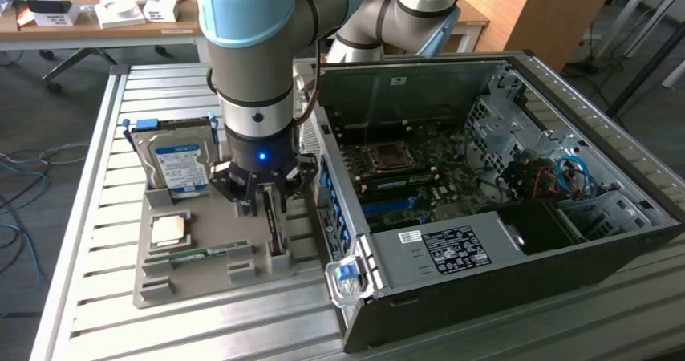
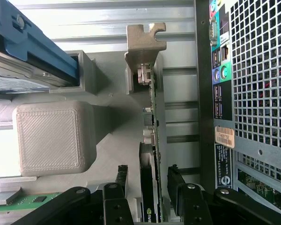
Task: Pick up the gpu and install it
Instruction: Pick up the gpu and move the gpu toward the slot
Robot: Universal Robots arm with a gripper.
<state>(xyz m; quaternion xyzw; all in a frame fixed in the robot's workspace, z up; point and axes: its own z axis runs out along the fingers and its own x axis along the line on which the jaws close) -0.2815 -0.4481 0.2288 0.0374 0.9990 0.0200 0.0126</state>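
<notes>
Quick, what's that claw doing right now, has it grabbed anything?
Claw: open, one finger on each side of the upright gpu, not closed on it, holding nothing.

Arm (image 1: 255, 72) points straight down; jaws spread wide.

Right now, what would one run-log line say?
gripper: open, straddling gpu | gpu: on edge in grey tray, not lifted | case: side open
</notes>
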